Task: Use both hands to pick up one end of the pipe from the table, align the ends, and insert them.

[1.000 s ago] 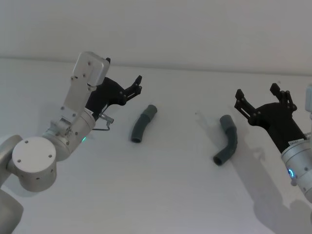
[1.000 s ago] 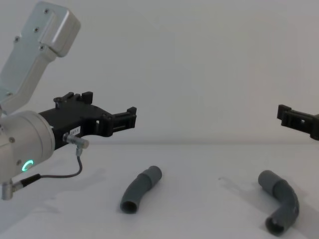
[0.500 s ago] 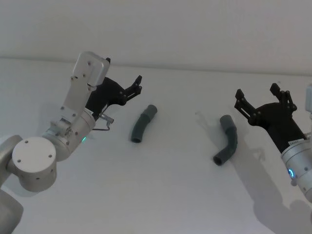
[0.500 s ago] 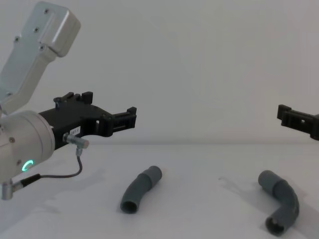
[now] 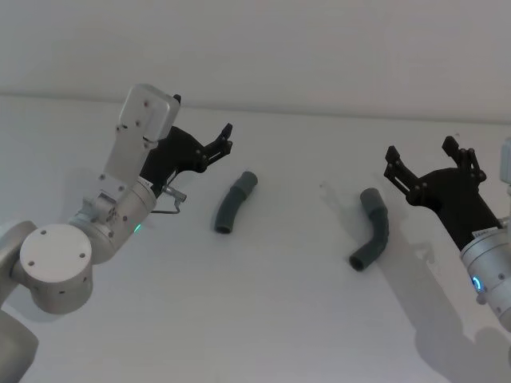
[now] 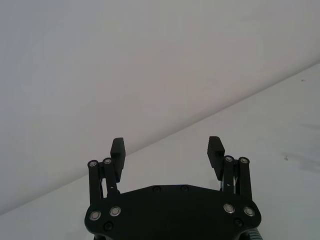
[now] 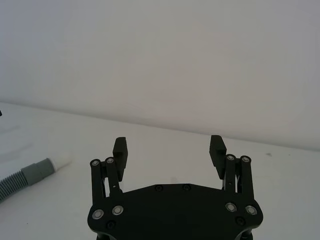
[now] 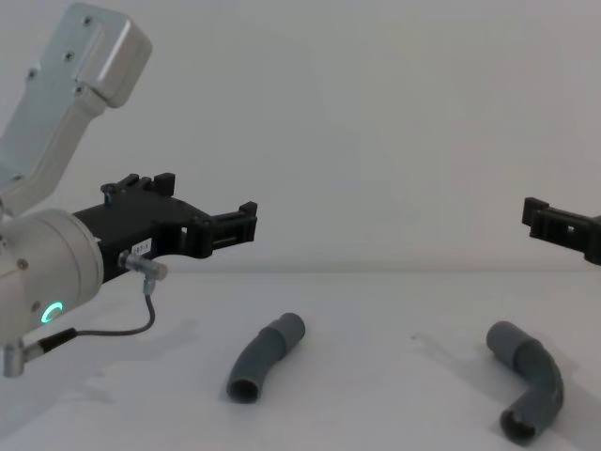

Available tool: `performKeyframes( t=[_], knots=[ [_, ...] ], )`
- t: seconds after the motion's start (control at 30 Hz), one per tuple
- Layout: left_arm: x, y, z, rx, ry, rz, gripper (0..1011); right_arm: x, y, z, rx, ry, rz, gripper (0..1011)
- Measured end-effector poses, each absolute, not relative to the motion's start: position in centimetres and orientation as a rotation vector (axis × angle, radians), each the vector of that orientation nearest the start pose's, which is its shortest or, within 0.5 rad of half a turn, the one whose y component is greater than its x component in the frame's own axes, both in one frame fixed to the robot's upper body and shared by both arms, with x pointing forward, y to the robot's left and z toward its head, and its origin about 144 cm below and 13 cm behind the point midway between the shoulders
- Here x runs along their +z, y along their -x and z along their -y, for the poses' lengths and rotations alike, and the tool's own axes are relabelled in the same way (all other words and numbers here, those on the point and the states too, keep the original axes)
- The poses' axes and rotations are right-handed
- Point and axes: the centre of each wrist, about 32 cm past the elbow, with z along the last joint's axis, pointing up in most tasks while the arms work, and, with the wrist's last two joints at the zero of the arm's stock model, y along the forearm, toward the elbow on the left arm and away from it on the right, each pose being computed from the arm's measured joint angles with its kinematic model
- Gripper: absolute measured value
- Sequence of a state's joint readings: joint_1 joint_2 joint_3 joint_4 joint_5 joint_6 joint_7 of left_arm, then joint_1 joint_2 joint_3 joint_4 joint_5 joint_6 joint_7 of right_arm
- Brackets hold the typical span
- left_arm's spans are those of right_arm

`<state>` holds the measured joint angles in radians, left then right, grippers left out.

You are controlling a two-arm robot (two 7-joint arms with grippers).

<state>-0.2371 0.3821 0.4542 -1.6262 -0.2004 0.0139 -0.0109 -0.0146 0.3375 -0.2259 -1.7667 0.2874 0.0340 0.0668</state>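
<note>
- Spanning the whole scene: table [image 5: 263, 319], matt white, flat. Nothing on it has shifted in the past second.
- Left gripper [image 5: 225, 139], black plastic, two-fingered, on a silver cylindrical wrist with a green ring light. It hangs above the table just left of the curved piece, in the same place as a second ago. Jaws spread wide, nothing between them.
- Right gripper [image 5: 421, 152], black plastic, on a silver wrist. It hangs above the table right of the elbow piece, position unchanged. Jaws likewise wide apart and empty.
- Elbow piece [image 5: 371, 227], dark-grey plastic tube with a sharp bend, lying on the table at centre-right, not moved.
- Curved piece [image 5: 234, 202], dark-grey plastic tube with a gentle bend and an open round mouth at the near end. It lies on the table at centre-left, well apart from the elbow piece, not moved.
- Ribbed grey tube end [image 7: 30, 175] with a plain grey tip, lying on the table in the right wrist view; cannot tell which piece it belongs to.
</note>
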Motion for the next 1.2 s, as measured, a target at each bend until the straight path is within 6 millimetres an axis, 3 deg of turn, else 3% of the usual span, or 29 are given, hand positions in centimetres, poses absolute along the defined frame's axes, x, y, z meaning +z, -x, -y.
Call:
performKeyframes(
  t=[1.2],
  knots=[
    [120.44,-49.20,-19.84,1.124,-0.061,0.268,1003,118.87,-44.33,23.71,-1.229,-0.026,0.075,996]
  ],
)
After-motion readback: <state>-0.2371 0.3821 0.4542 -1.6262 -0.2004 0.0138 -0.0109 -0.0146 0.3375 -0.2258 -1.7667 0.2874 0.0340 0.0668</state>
